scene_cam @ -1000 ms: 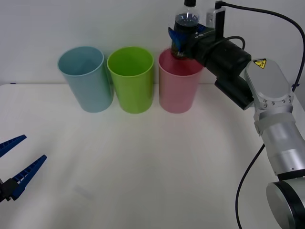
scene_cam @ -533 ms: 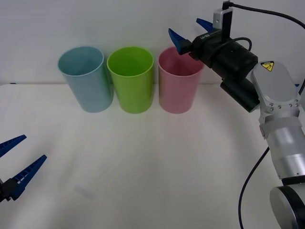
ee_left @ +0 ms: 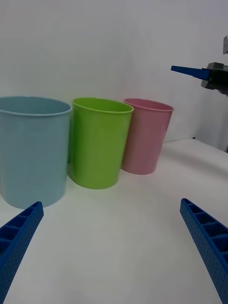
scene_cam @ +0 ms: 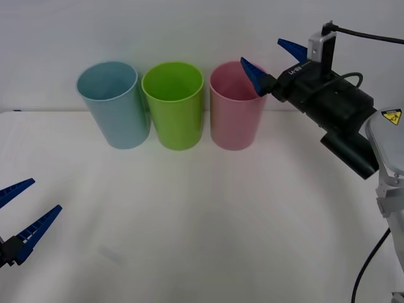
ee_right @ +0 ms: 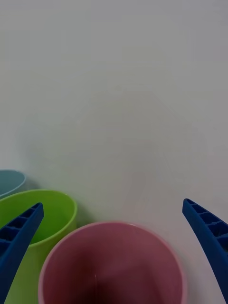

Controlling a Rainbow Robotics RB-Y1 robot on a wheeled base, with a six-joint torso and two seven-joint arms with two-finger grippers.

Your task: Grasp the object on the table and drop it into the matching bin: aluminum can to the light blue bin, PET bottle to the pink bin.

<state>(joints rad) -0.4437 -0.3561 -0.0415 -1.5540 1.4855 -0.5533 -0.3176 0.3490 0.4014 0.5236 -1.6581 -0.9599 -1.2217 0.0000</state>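
- Right gripper hangs above and just right of the rim of the pink bin, claw spread wide w/ nothing between the blue fingers.
- Right wrist view looks down into the pink bin's mouth; its floor is too dark to make out.
- PET bottle: in neither claw. Judged to be inside the pink bin, i.e. the drop looks done, but that can't be confirmed from here.
- Left gripper sits parked well above the near left edge of the table, claw also spread & empty, well apart from the bins.
- Light blue bin, lime green bin & pink bin stand upright in a row at the table's far side, close together; whether they touch can't be told.
- Risk 1: the lower right finger is near the pink rim. A pull-back that dips or swings toward the row could clip the rim & tip the bin, spilling what's in it.
- Risk 2: w/ bins packed this close, one knocked bin could push its neighbours over.
- Risk 3: the black cable looping off the right wrist could snag if the arm twists hard.
- Markings: yellow triangular warning sticker on the right arm's grey shell; white lettering on the black gripper body, too small to read. Bins carry no labels.
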